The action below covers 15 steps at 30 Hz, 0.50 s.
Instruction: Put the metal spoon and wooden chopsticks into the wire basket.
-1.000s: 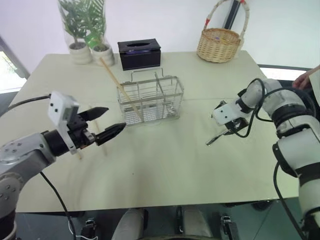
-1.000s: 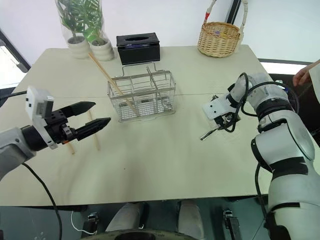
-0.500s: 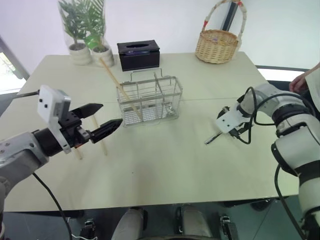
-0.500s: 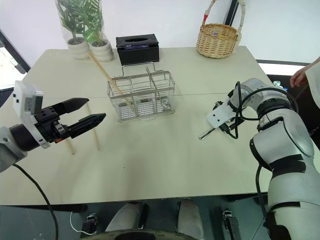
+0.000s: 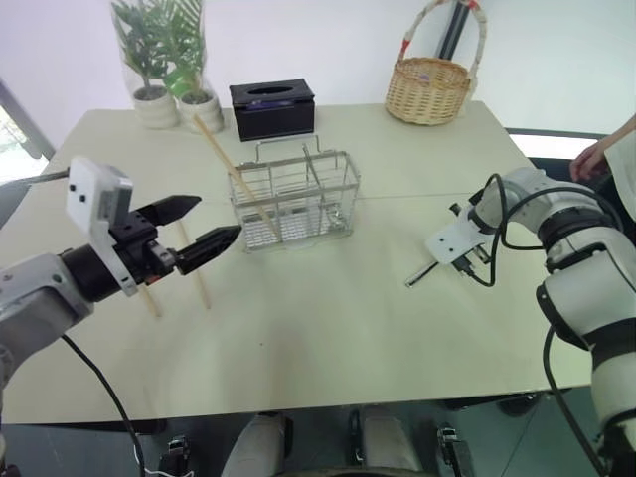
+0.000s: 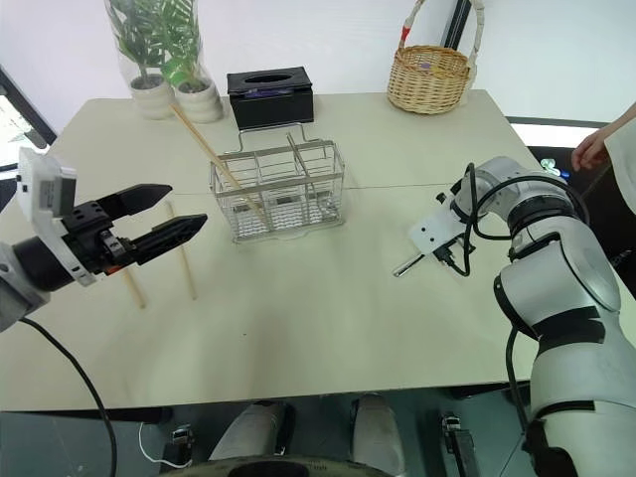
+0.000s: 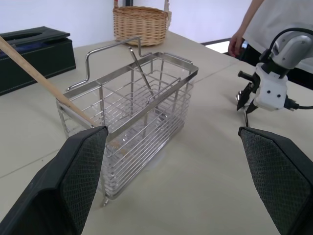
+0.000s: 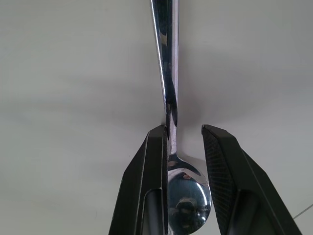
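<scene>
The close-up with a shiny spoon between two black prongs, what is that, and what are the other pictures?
A humanoid robot stands at a pale table. Two pictures come from its head, one from each wrist. That close-up is the right wrist's: the right end effector straddles the small shiny metal spoon on the table with two black fingers, not yet clamped. The left end effector hangs open, empty. One long wooden chopstick leans in the rectangular silver wire basket; two more lie on the table.
</scene>
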Each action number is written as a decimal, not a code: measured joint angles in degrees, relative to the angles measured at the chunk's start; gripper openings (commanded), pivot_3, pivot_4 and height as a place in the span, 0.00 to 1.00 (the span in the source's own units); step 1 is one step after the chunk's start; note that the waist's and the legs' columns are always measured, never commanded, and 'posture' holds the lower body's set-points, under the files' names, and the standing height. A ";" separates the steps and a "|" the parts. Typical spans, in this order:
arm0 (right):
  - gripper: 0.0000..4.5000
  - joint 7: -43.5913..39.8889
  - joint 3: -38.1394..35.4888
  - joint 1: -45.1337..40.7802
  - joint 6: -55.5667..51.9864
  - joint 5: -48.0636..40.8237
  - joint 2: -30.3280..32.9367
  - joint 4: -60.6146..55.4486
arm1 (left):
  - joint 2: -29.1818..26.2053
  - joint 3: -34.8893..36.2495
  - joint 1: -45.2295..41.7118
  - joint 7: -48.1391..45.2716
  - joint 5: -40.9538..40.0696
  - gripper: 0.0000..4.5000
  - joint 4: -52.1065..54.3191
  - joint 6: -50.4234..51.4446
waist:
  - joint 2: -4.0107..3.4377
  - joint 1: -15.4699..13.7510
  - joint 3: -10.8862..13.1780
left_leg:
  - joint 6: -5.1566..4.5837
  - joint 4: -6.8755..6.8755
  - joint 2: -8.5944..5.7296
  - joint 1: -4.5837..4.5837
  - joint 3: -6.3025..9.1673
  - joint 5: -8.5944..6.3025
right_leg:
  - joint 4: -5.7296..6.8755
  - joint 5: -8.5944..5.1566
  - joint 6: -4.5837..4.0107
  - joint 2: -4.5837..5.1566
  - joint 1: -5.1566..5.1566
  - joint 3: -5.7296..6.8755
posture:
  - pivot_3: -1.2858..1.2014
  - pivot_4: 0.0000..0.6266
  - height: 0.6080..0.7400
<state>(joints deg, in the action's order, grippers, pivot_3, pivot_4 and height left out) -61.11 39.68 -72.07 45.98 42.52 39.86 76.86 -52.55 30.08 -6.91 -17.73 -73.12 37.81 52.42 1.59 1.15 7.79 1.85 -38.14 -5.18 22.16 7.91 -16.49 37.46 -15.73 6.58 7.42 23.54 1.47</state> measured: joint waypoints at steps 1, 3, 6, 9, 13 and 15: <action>0.25 0.00 0.00 0.00 -0.14 0.00 -0.05 0.00 | -0.03 0.00 -0.27 0.05 0.04 1.00 -0.29 -0.12 | 0.00 0.00 0.00 | 0.00 0.00 0.01 0.00 0.01 0.00 | 0.00 0.00 0.00 -0.01 0.00 0.00 | 0.52 0.24 0.32; 0.25 -0.03 -0.03 0.00 -0.36 0.00 -0.12 0.01 | -0.16 0.00 -0.58 0.31 0.08 1.00 -0.68 -0.16 | 0.00 0.00 0.00 | 0.01 0.00 0.01 0.00 0.01 0.01 | 0.00 0.00 -0.01 -0.02 0.00 0.00 | 0.52 0.24 0.32; 0.25 -0.17 -0.04 0.00 -0.74 0.00 -0.28 0.03 | -0.31 0.01 -0.68 0.78 0.03 1.00 -0.68 -0.22 | 0.01 0.01 -0.01 | 0.01 -0.01 0.01 0.00 0.01 0.01 | 0.00 0.00 -0.01 -0.02 -0.01 -0.01 | 0.52 0.24 0.32; 0.19 -0.19 -0.04 0.01 -1.00 0.09 -0.42 0.07 | -0.31 0.41 -0.39 1.25 -0.05 1.00 -0.67 -0.23 | 0.03 0.02 -0.02 | 0.01 -0.01 0.01 -0.01 0.01 0.01 | 0.00 0.01 -0.01 -0.02 -0.01 -0.01 | 0.52 0.24 0.32; 0.01 -0.86 -0.13 0.16 -1.22 0.10 -0.46 0.72 | -0.31 1.30 0.40 2.07 -0.16 1.00 -0.60 -0.24 | 0.04 0.06 -0.03 | 0.02 -0.04 0.01 -0.04 0.00 0.02 | 0.00 0.02 -0.02 -0.03 -0.03 -0.02 | 0.52 0.24 0.32; 0.01 -1.09 -0.44 0.18 -1.62 -0.02 -0.50 0.93 | -0.31 1.51 0.44 2.43 -0.43 1.00 -0.54 -0.25 | 0.05 0.01 -0.03 | 0.02 -0.05 0.01 -0.04 0.00 0.02 | 0.01 0.03 -0.04 -0.04 -0.04 -0.01 | 0.52 0.24 0.32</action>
<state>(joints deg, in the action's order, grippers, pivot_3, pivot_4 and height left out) -62.20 39.25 -71.90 44.36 42.50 39.36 77.79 -52.87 31.60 -6.47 -15.30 -73.55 37.27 52.17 1.64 1.17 7.76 1.88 -38.19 -5.17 22.12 7.92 -16.47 37.47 -15.70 6.54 7.39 23.50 1.46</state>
